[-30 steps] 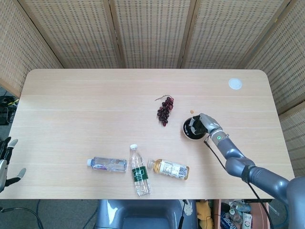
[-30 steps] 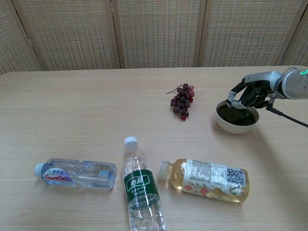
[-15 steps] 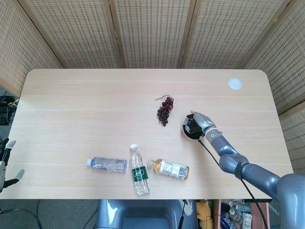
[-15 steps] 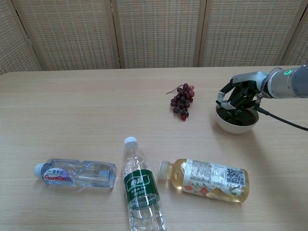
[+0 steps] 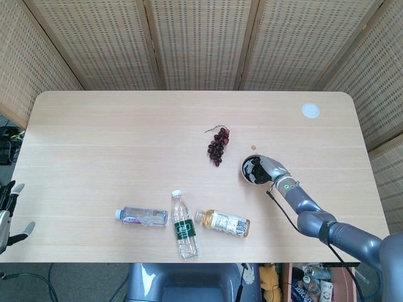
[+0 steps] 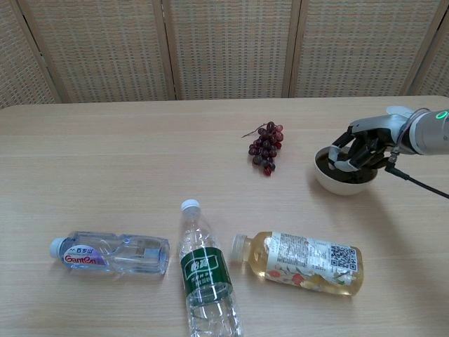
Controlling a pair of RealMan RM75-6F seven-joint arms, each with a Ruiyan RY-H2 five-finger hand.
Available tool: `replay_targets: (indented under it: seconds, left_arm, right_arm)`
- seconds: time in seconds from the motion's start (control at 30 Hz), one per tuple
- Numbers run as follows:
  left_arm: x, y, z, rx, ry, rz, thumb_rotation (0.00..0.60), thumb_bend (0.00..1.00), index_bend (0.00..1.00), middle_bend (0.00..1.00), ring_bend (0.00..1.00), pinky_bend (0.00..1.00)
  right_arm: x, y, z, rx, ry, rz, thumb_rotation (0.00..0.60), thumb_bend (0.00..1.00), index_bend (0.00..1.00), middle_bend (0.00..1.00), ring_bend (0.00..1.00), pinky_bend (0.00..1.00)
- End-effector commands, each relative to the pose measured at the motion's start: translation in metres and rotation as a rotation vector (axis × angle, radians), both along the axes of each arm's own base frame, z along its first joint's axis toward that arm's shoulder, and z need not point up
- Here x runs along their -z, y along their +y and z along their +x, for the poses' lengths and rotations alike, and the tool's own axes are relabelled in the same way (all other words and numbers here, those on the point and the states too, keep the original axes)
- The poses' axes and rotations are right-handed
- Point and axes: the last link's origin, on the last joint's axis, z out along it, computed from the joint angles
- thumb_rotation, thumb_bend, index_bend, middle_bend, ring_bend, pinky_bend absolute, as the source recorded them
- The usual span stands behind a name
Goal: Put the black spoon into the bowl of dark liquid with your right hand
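Observation:
The white bowl (image 5: pixel 245 171) of dark liquid (image 5: pixel 254 168) stands right of the table's middle; in the chest view the bowl (image 6: pixel 340 185) shows its pale wall. My right hand (image 5: pixel 275 168) lies at its right rim. In the chest view the right hand (image 6: pixel 363 145) has its dark fingers curled down over the bowl's right half. I cannot make out the black spoon against the fingers and the liquid, and none lies on the table. My left hand (image 5: pixel 7 211) hangs off the table's near left corner with its fingers apart and nothing in them.
A bunch of dark grapes (image 5: pixel 218 146) lies just left of the bowl. Three bottles lie near the front edge: a clear one (image 5: pixel 143 216), a green-labelled one (image 5: pixel 184 225) and a tea bottle (image 5: pixel 223 222). A small white disc (image 5: pixel 310 111) sits at the far right.
My right hand has shifted slightly right and toward the front edge, its fingers still over the bowl. The left hand has barely moved.

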Motion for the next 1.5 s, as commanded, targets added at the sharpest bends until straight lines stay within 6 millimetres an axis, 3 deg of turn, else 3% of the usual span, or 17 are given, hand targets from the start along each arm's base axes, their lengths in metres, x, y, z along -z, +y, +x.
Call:
replay_targets:
  seconds: [0.03, 0.33, 0.67, 0.73, 0.87, 1.03, 1.23, 1.5]
  left_arm:
    - [0.000, 0.000, 0.000, -0.001, 0.001, -0.001, 0.600, 0.29, 0.02, 0.00, 0.00, 0.00]
    - [-0.001, -0.003, -0.001, -0.018, 0.008, 0.002, 0.600, 0.29, 0.02, 0.00, 0.00, 0.00]
    - [0.000, -0.003, -0.001, -0.018, 0.005, 0.001, 0.600, 0.29, 0.02, 0.00, 0.00, 0.00]
    - [-0.001, -0.003, -0.001, -0.016, 0.005, 0.002, 0.600, 0.29, 0.02, 0.00, 0.00, 0.00]
    - [0.000, -0.003, -0.001, -0.013, 0.001, 0.001, 0.600, 0.29, 0.02, 0.00, 0.00, 0.00]
    - [0.001, -0.002, -0.001, -0.011, 0.000, -0.001, 0.600, 0.29, 0.02, 0.00, 0.00, 0.00]
    - [0.000, -0.003, 0.000, -0.008, 0.000, 0.002, 0.600, 0.29, 0.02, 0.00, 0.00, 0.00]
    - [-0.001, -0.003, 0.001, -0.006, 0.001, 0.003, 0.600, 0.29, 0.02, 0.00, 0.00, 0.00]
  right_arm:
    - [-0.004, -0.004, -0.003, 0.006, 0.005, -0.017, 0.600, 0.81, 0.69, 1.00, 1.00, 1.00]
    - [-0.003, -0.022, 0.007, -0.002, -0.002, -0.045, 0.600, 0.81, 0.69, 1.00, 1.00, 1.00]
    - [0.001, -0.017, 0.012, -0.023, -0.012, -0.034, 0.600, 0.80, 0.69, 1.00, 1.00, 1.00]
    - [0.000, -0.015, 0.011, -0.023, -0.009, -0.034, 0.600, 0.71, 0.67, 1.00, 1.00, 1.00]
    - [-0.001, -0.013, 0.008, -0.024, -0.002, -0.035, 0.600, 0.39, 0.56, 1.00, 1.00, 1.00]
    - [-0.002, -0.011, 0.008, -0.030, 0.003, -0.036, 0.600, 0.14, 0.47, 0.99, 1.00, 1.00]
    - [-0.004, -0.009, 0.010, -0.043, 0.010, -0.048, 0.600, 0.00, 0.42, 0.99, 1.00, 1.00]
    - [-0.020, -0.006, 0.018, -0.052, -0.037, -0.097, 0.600, 0.00, 0.42, 0.96, 1.00, 1.00]
